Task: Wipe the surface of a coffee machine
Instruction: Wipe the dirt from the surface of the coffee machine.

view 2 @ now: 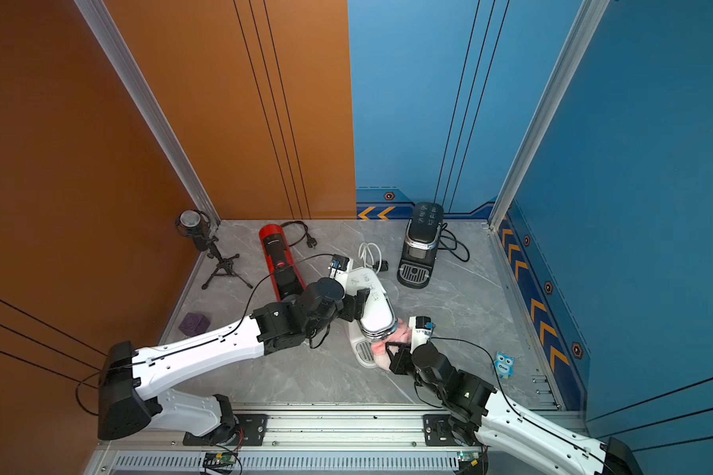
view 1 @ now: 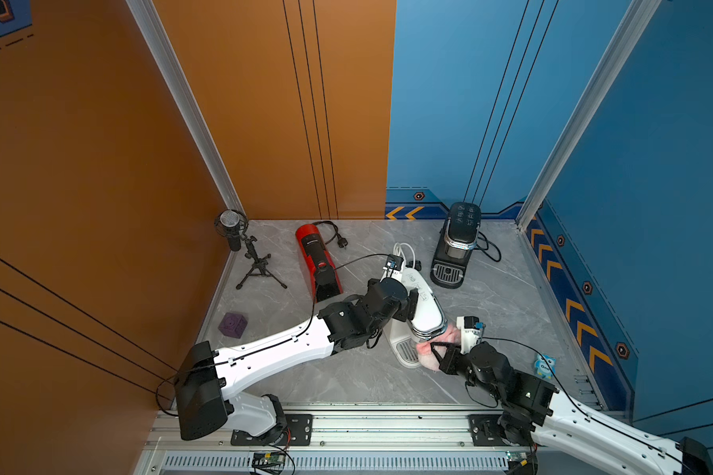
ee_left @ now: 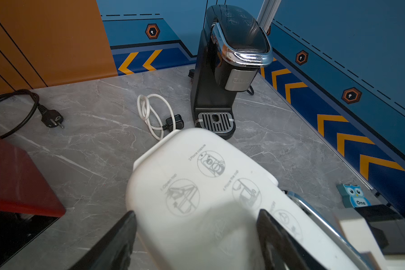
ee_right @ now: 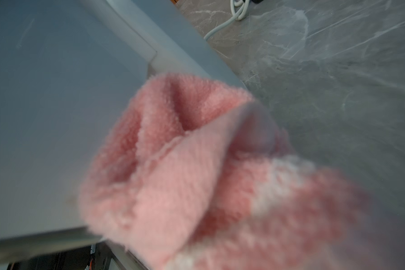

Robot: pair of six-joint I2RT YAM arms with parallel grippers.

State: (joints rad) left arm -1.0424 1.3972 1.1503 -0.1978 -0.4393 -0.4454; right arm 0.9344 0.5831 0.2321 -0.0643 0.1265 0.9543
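A white coffee machine (view 1: 427, 316) (view 2: 377, 312) stands mid-table, with line drawings on its lid (ee_left: 197, 187). My left gripper (view 1: 414, 302) (ee_left: 195, 215) straddles the rear of the lid with jaws wide, one finger (ee_left: 126, 224) against each flank, and holds the machine. My right gripper (view 1: 443, 353) (view 2: 396, 353) is shut on a pink cloth (view 1: 429, 353) (ee_right: 173, 163). The cloth is pressed against the machine's side wall (ee_right: 56, 117) near its front. It fills the right wrist view and hides the fingers there.
A black coffee machine (view 1: 455, 242) stands at the back right and a red one (view 1: 318, 263) at the back left. Also on the table are a microphone on a tripod (view 1: 239, 242), a purple cube (view 1: 233, 325), a blue owl figure (view 1: 545, 366) and a coiled white cord (ee_left: 152, 112).
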